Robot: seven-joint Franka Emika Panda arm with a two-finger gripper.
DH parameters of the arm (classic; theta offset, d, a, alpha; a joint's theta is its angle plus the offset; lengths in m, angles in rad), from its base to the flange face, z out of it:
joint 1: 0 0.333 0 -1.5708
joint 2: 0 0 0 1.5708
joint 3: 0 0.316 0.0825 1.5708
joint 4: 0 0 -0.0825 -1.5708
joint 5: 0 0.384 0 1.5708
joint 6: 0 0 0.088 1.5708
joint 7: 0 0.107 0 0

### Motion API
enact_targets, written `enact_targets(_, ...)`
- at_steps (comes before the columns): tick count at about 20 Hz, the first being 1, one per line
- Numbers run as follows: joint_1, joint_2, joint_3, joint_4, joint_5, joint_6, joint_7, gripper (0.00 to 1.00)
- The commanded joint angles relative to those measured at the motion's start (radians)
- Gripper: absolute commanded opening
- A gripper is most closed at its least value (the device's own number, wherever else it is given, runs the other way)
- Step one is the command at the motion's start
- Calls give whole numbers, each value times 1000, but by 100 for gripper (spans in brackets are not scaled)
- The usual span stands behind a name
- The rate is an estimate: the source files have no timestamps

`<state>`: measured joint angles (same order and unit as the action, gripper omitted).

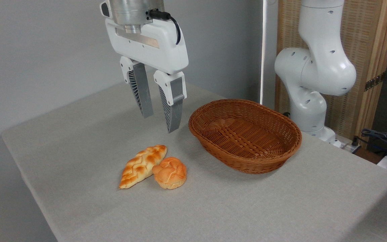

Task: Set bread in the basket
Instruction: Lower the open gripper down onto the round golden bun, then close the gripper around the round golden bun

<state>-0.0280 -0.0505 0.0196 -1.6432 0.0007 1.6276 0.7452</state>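
Note:
The bread (170,172), a small round golden-orange bun with a knotted top, rests on the grey tablecloth near the front. Right of it and further back stands the oval brown wicker basket (245,134), with nothing inside. My gripper (160,123) hangs in the air above and behind the bun, left of the basket. Its two ribbed fingers point down and stand apart, open, holding nothing.
A long pointed braided loaf (142,165) lies against the bun's left side. The arm's white base (311,80) rises behind the basket at the right. The table's left edge (22,171) drops off near the loaf. Cables (385,137) lie at the far right.

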Motion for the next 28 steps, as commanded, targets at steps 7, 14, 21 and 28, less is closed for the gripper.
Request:
enact_targets(7,-1,-17,8,-24,-15,-26,85,100)
enact_targets(14,-1,-117,8,-223,-4,4,376,100)
enact_targets(21,-30,-118,-10,-388,-1,251,424,100)
enact_targets(28,-44,-94,-10,-500,1,395,634,100)
